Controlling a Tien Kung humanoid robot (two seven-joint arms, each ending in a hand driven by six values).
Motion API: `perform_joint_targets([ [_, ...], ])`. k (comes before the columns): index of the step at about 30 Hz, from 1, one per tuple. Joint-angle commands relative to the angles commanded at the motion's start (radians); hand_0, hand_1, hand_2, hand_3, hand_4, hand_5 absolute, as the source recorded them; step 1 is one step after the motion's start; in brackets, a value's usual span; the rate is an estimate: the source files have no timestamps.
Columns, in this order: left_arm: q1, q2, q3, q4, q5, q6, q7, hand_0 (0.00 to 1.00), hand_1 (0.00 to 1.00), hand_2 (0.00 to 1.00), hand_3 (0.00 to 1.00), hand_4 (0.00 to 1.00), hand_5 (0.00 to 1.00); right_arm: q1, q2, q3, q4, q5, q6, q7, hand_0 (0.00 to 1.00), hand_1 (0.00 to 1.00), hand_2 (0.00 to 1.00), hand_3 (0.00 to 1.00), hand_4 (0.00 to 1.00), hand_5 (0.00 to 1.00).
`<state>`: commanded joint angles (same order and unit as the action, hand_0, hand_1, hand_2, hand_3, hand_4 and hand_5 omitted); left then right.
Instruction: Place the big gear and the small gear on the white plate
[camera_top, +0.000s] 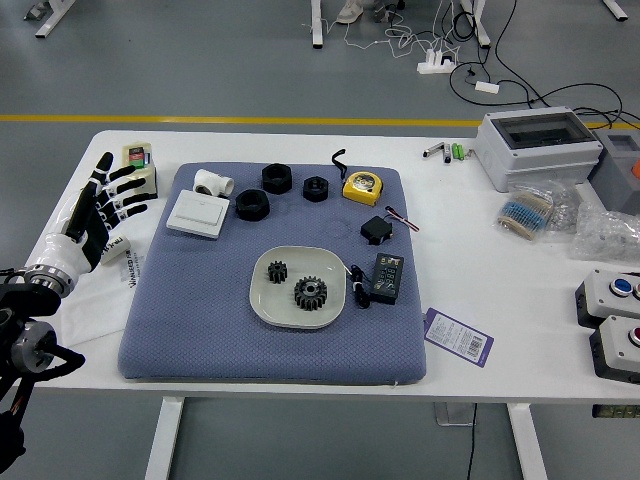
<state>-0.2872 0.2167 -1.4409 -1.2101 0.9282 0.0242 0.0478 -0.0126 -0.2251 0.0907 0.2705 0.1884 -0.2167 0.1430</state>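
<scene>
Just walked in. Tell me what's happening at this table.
Nobody is handling anything right now. The small black toothed gear and the larger black toothed gear both lie apart on the white rounded-square plate. The left black robot hand hangs open and empty over the table's left side; the right one is out of view. Both gears are where the task wants them.
</scene>
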Motion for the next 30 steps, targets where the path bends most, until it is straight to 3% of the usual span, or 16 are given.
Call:
perform_joint_targets([
  [8,0.007,-0.009,-0.006,0.010,0.005,0.002,-0.008,0.764,0.735,0.786,0.774,0.912,0.852,-0.001,0.001,-0.006,0.000,0.005,-0.001,0.000,0.620,0.626,0.727,0.547,0.755,0.717],
  [16,0.023,-0.045,-0.037,0.015,-0.016,-0.005,-0.023,0.800,0.769,0.821,0.792,0.909,0.847,-0.006,0.002,-0.018,0.001,0.011,-0.001,0.000,0.620,0.627,0.727,0.547,0.755,0.716],
  [19,0.031,-0.050,-0.049,0.013,0.008,-0.017,-0.010,0.800,0.769,0.821,0.792,0.909,0.847,-0.008,0.001,-0.021,0.001,0.011,-0.001,0.000,0.620,0.627,0.727,0.547,0.755,0.716],
  [26,0.064,-0.096,-0.119,-0.016,0.073,-0.034,0.008,0.814,0.777,0.827,0.790,0.909,0.848,-0.013,0.001,-0.029,0.001,0.010,-0.001,0.000,0.620,0.627,0.727,0.547,0.755,0.717],
  [30,0.080,-0.109,-0.144,-0.036,0.119,-0.043,0.017,0.814,0.777,0.827,0.790,0.909,0.848,-0.015,0.001,-0.036,0.001,0.011,-0.001,0.000,0.620,0.627,0.727,0.547,0.755,0.717],
])
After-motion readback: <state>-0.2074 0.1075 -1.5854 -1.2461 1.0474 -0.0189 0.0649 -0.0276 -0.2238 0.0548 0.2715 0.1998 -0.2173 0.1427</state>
